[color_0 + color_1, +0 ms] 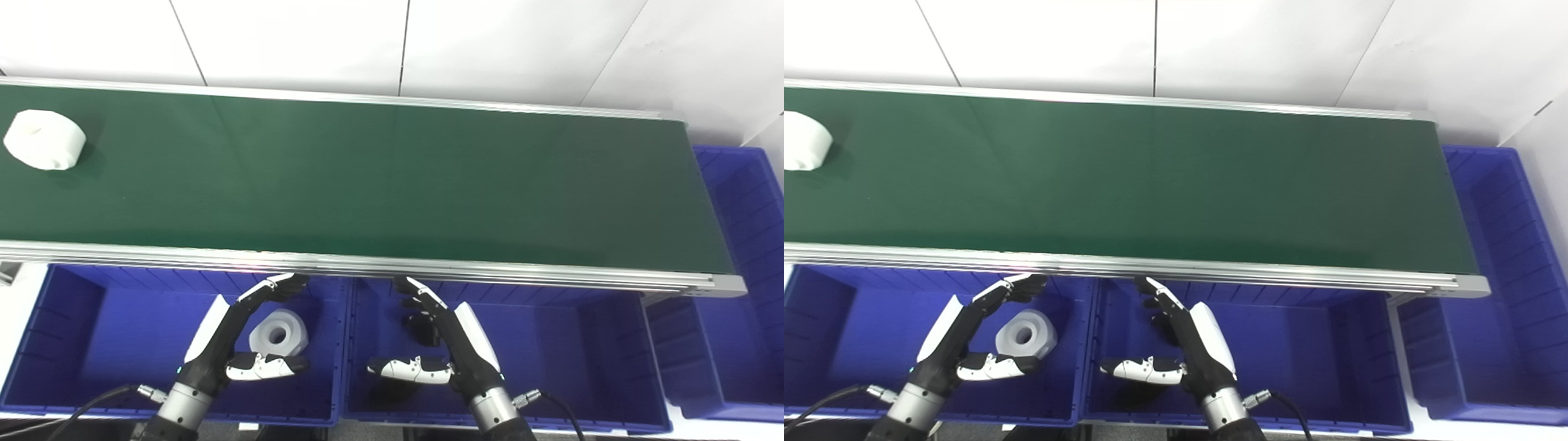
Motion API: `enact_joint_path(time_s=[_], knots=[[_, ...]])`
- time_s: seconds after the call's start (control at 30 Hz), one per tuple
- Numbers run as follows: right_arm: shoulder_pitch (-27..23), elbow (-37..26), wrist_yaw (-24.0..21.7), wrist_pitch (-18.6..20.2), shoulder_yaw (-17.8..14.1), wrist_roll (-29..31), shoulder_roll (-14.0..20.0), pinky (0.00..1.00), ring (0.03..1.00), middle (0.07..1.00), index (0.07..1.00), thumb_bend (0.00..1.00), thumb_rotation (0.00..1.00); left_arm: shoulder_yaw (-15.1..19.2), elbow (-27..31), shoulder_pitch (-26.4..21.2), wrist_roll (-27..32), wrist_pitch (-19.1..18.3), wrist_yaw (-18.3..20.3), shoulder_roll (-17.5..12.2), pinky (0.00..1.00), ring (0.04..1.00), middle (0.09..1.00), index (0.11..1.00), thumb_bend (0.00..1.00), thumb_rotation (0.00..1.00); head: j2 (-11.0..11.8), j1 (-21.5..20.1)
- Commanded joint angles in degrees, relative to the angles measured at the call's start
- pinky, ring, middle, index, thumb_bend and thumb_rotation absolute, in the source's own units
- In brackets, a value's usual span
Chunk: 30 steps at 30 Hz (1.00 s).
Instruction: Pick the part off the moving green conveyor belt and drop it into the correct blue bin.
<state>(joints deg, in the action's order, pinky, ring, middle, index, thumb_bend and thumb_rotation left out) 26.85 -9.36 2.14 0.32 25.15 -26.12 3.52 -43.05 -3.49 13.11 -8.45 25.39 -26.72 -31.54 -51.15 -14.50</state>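
Note:
A white round part (44,139) with a recess on top lies on the green conveyor belt (367,184) at its far left. A second white part (278,334) with a centre hole lies in the left blue bin (73,331). My left hand (245,340) is open and empty above that bin, fingers and thumb spread around the part below without touching it. My right hand (438,343) is open and empty above the middle blue bin (551,349). A small dark part (421,326) lies in that bin behind its fingers.
A third blue bin (744,257) stands at the right, past the belt's end. The belt's aluminium front rail (367,264) runs just above both hands. A white wall is behind the belt.

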Motion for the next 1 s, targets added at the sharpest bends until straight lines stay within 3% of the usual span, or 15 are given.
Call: enact_joint_path(time_s=[0.0,0.97], knots=[[-0.45,-1.17,-0.04,-2.71,0.24,0.19,-0.19,0.73,0.823,0.870,0.886,0.85,0.34,0.49,0.42,-0.48,-0.16,1.54,-0.67,-0.36,0.72,0.760,0.782,0.782,0.74,0.61,-0.02,0.10],[0.05,-1.89,-0.12,-2.53,0.43,0.12,0.13,0.74,0.823,0.858,0.896,0.85,0.33,0.46,0.86,-0.11,-0.39,1.54,-1.21,-0.28,0.71,0.758,0.779,0.779,0.73,0.60,-0.15,0.39]])
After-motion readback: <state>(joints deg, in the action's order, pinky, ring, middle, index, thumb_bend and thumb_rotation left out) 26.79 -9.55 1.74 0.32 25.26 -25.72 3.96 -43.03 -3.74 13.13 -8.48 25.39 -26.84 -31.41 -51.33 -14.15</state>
